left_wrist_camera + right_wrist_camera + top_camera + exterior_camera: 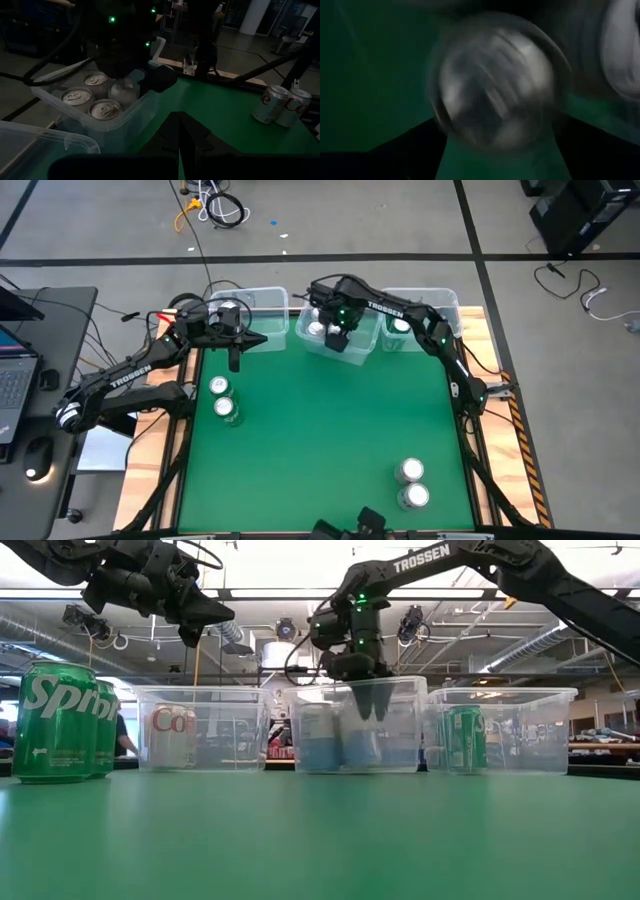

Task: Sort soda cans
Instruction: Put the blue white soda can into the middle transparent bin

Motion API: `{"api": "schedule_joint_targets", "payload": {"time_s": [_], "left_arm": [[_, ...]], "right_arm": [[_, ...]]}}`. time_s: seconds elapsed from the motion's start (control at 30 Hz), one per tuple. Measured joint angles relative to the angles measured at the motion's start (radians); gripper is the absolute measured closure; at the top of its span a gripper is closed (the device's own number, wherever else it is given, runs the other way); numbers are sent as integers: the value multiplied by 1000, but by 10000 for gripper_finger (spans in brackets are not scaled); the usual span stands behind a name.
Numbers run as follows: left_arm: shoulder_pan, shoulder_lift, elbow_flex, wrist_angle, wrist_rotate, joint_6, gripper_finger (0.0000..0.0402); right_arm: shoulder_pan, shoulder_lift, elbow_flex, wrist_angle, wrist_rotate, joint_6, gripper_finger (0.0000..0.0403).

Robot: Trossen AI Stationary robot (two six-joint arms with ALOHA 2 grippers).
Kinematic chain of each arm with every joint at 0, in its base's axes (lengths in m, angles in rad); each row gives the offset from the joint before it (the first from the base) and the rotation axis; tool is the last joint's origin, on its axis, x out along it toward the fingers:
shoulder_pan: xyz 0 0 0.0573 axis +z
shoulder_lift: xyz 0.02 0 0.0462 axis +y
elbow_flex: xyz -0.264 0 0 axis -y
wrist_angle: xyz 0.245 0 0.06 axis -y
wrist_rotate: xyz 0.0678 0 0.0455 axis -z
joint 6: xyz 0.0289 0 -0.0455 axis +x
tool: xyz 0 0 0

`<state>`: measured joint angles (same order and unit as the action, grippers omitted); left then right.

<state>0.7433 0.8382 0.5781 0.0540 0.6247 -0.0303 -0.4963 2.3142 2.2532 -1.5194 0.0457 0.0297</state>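
Right gripper (338, 340) down in the middle bin (352, 352), fingers spread, seemingly just above a blurred can (492, 85), left gripper (234, 360) clenched empty over the mat (320, 440).

Grey concrete floor (400, 220) all around, crossed by dark seam lines. Beyond the tools, a tangle of yellow and black cables (212, 207) on the floor. Off to the left tool's side, a dark desk (45, 350) carrying a laptop (12, 385) and a mouse (36, 455). Past the right tool, black equipment (570, 215) and a loose white cable (600, 302). Across the green bench (320, 840), an open workshop: exposed ceiling with ducts (60, 635), pipes, bright overhead light.
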Motion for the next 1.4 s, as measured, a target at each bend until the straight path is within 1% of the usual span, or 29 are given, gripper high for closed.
{"api": "schedule_joint_targets", "payload": {"time_s": [0.13, 0.2, 0.33, 0.47, 0.57, 0.67, 0.77, 0.97, 1.0, 1.03, 1.17, 1.3, 1.4], "left_arm": [[0, 0, 0, 3, 0, 0, 398], [0, 0, 0, 3, 0, 0, 398], [0, 0, 0, 2, 0, 0, 398], [0, 0, 0, 1, 0, 0, 398], [0, 0, 0, -1, 0, 0, 398], [0, 0, 0, 0, 0, 0, 398], [0, 0, 0, -1, 0, 0, 398], [0, 0, 0, 0, 0, -1, 398], [0, 0, 0, -1, 0, -1, 398], [0, 0, 0, -1, 0, -1, 398], [0, 0, 0, -1, 0, -2, 398], [0, 0, 0, -1, 0, -4, 398], [0, 0, 0, -1, 0, -4, 398]], "right_arm": [[-16, 0, 0, -6, -4, 133, 58], [-25, 0, 0, -8, -7, 175, 57], [-31, 0, 0, 12, -7, 164, 65], [-14, 0, -1, 22, 3, 127, 86], [4, -1, -18, 28, 19, 107, 115], [11, -1, -39, 28, 18, 96, 160], [11, -2, -54, 15, 9, 90, 224], [10, -1, -87, 11, 4, 55, 375], [10, -1, -92, 22, 2, 47, 388], [10, -2, -99, 33, -1, 43, 393], [10, -5, -116, 80, -5, 26, 383], [10, -7, -116, 120, -5, 19, 400], [2, -23, -119, 135, 3, 19, 398]]}}
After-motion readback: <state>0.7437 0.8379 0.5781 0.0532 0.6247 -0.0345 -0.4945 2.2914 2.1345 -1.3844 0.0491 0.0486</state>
